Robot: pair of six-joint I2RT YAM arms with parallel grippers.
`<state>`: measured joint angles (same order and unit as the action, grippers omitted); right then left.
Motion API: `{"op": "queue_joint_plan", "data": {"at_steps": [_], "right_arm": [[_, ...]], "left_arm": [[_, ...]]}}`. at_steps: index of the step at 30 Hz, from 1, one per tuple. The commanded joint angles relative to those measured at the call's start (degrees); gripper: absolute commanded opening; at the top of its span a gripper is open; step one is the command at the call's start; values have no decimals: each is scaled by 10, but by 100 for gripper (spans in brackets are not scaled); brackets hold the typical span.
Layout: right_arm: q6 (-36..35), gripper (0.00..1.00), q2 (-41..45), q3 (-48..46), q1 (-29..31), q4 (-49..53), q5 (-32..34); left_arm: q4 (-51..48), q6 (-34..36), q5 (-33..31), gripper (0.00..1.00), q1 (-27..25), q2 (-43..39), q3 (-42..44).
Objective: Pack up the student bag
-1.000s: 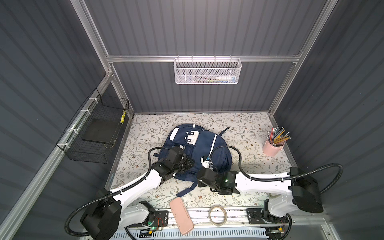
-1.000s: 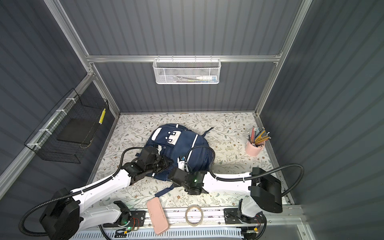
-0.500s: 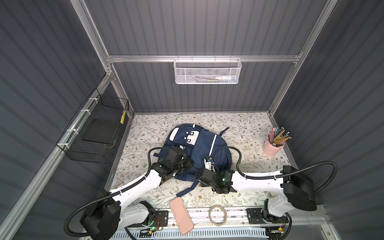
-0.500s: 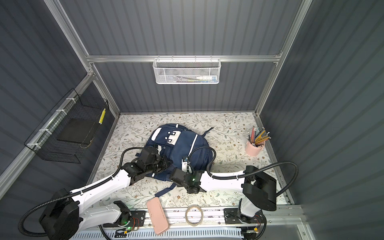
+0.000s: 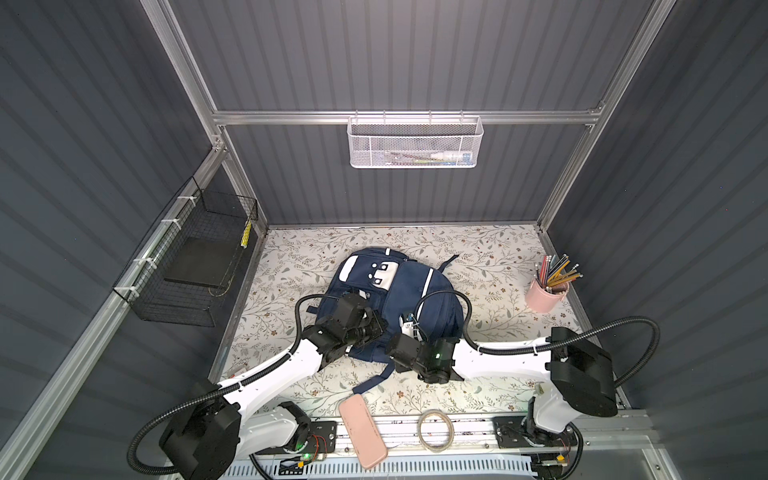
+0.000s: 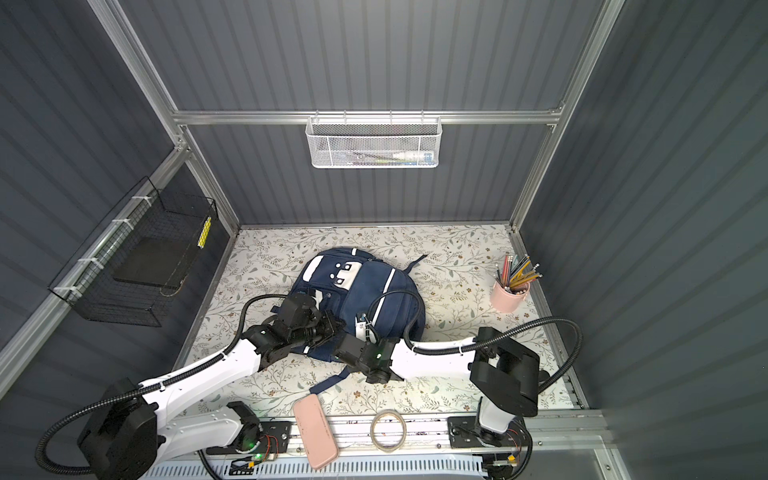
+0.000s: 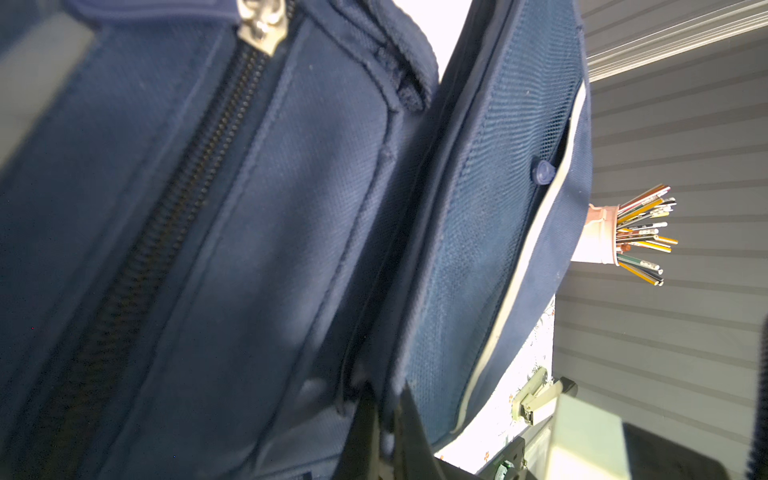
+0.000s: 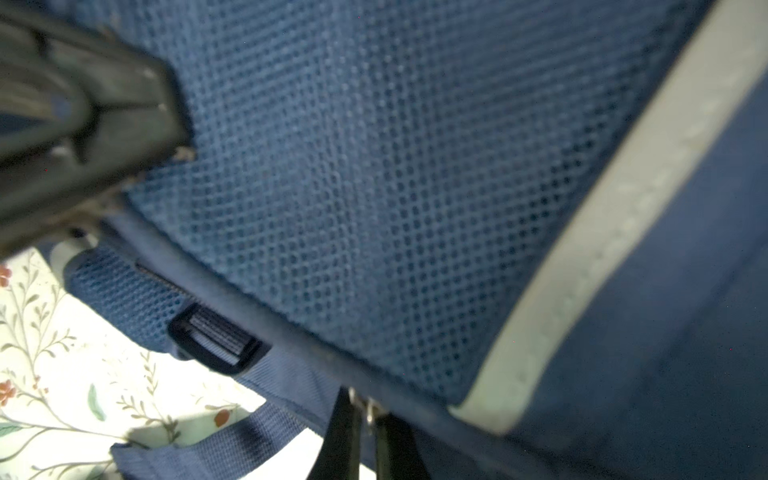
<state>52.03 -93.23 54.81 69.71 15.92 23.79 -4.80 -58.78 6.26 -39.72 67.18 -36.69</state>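
The navy backpack (image 5: pixel 399 286) (image 6: pixel 361 286) lies flat in the middle of the flowered surface (image 5: pixel 490 257) in both top views. Its white-patched pockets are toward the back wall and a strap (image 5: pixel 374 380) trails toward the near rail. Both arms reach in over its near end. The left pincer (image 7: pixel 386 419) is pressed together on a fold of the backpack's navy fabric, between a zip (image 7: pixel 170 208) and a mesh panel (image 7: pixel 478 208). The right pincer (image 8: pixel 365 419) is together too, nipping a small metal tab (image 8: pixel 369 409) at the backpack's piped seam. A pink cup of pencils (image 5: pixel 544 297) stands near the right wall, well apart from the backpack. A pink case (image 5: pixel 362 432) and a ring of tape (image 5: pixel 434 428) lie at the near edge.
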Motion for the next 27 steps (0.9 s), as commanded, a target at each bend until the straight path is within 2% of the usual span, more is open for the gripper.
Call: {"op": "queue_joint_plan", "data": {"at_steps": [1,10,13,18,24,26,27], "right_arm": [[6,0,45,-31,-9,13,12],[-14,0,143,-113,-31,59,-3],[-46,0,168,-135,-76,60,-26],[-152,0,230,-158,-171,50,-67],[-260,0,233,-133,-267,13,-142],[-276,0,223,-114,-268,26,-151],[-281,0,220,-108,-265,32,-160]], "left_arm": [[-6,0,-14,0,-2,-20,-4],[-31,17,-35,0,1,-23,-10],[-29,15,-36,0,1,-25,-3],[-27,14,-31,0,2,-25,5],[1,5,-28,0,2,-17,32],[6,0,-40,13,2,-19,45],[8,2,-45,13,2,-18,50]]}}
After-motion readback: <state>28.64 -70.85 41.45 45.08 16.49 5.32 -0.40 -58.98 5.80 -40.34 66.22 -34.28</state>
